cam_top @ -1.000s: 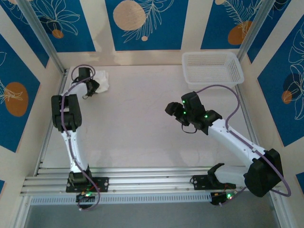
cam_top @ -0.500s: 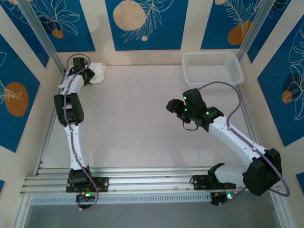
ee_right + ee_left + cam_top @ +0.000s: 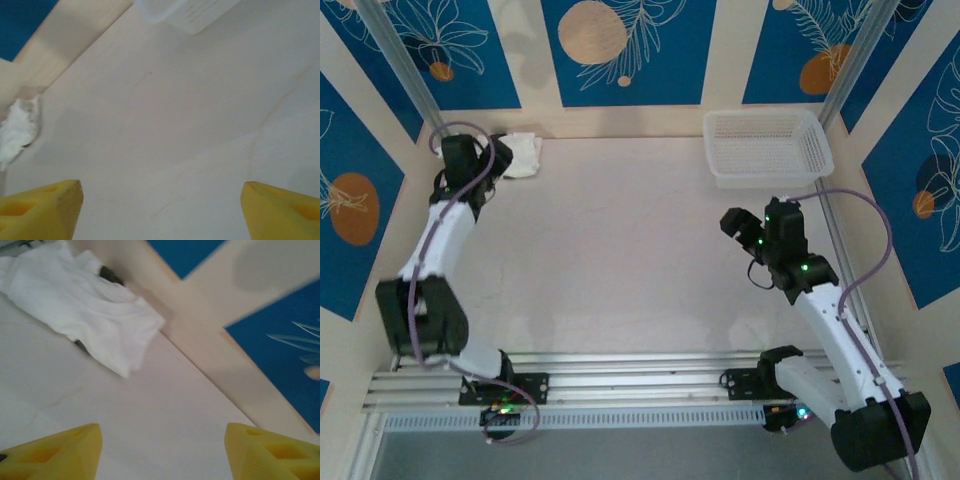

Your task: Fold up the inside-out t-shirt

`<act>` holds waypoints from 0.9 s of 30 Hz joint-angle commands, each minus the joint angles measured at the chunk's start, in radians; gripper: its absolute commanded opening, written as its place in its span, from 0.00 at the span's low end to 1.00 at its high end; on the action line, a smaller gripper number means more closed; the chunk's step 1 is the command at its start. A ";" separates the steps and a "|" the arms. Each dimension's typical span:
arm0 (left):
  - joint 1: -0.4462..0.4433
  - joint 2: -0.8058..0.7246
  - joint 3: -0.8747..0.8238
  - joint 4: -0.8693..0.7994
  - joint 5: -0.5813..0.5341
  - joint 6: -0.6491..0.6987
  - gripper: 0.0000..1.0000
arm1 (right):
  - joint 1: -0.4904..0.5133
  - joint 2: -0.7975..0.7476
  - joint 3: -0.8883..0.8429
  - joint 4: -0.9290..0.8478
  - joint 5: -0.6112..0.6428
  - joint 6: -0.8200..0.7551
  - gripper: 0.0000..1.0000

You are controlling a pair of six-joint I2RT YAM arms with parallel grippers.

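The t-shirt [image 3: 523, 154] lies crumpled in the worktop's [image 3: 620, 250] far left corner; collar, sleeves and long axis cannot be made out; from above the left arm covers its left part; the left gripper [image 3: 160, 452] gapes wide, empty, just beside it; the right gripper [image 3: 160, 210], even wider and empty, hovers near the right edge, short of the basket [image 3: 765, 179].

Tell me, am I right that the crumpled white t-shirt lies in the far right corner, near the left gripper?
No. The crumpled white t-shirt lies in the far left corner, near the left gripper, as the top external view shows.
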 commanded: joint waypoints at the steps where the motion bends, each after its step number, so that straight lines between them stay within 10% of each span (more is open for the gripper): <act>1: -0.072 -0.137 -0.171 0.022 0.064 0.104 0.67 | -0.066 -0.030 -0.090 0.132 0.051 -0.173 0.87; 11: -0.327 -0.466 -0.539 0.143 -0.014 0.370 1.00 | -0.174 0.089 -0.357 0.672 0.159 -0.495 0.94; 22: -0.375 -0.467 -0.776 0.405 -0.426 0.532 1.00 | -0.140 0.675 -0.427 1.450 -0.019 -0.689 1.00; 27: -0.354 -0.410 -0.782 0.413 -0.544 0.572 1.00 | -0.174 0.628 -0.376 1.256 -0.003 -0.630 0.99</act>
